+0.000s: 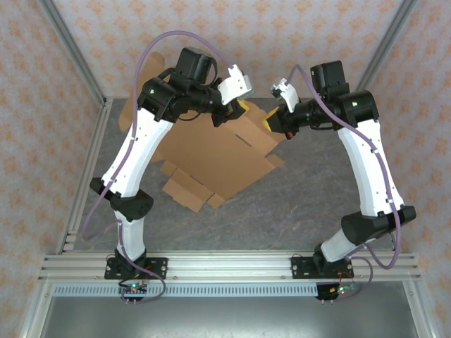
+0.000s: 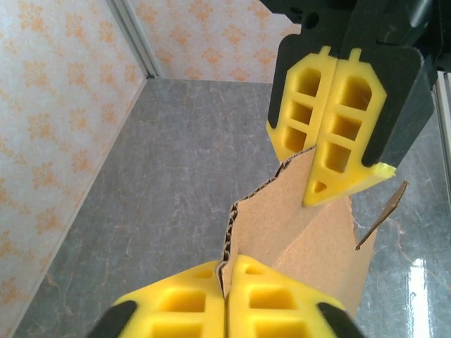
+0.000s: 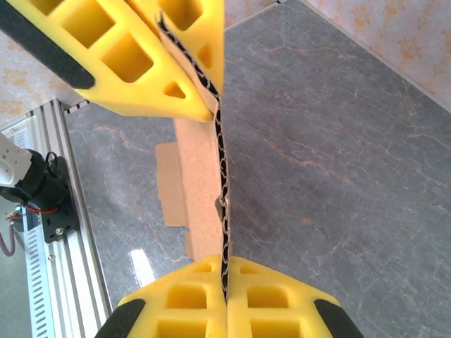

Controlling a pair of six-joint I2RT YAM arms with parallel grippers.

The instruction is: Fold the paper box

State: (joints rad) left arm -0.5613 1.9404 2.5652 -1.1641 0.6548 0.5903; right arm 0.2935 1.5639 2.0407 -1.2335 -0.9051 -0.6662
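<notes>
paper box (image 1: 211, 151): brown die-cut sheet, left of centre on the table (image 1: 317, 201). near flaps lie flat, far-right edge is lifted.

the raised edge runs between the two hands, one short stretch of corrugated board held at both ends. left hand (image 1: 240, 111) is clenched on it from the left. right hand (image 1: 272, 124) is clenched on it from the right, tips facing, close together.

right wrist view: board edge-on, upright, straight from one grip to the other.

bulk of sheet trails near-left, the left arm's side. judgement: the coming fold swings the pinched panel over toward that bulk.
</notes>
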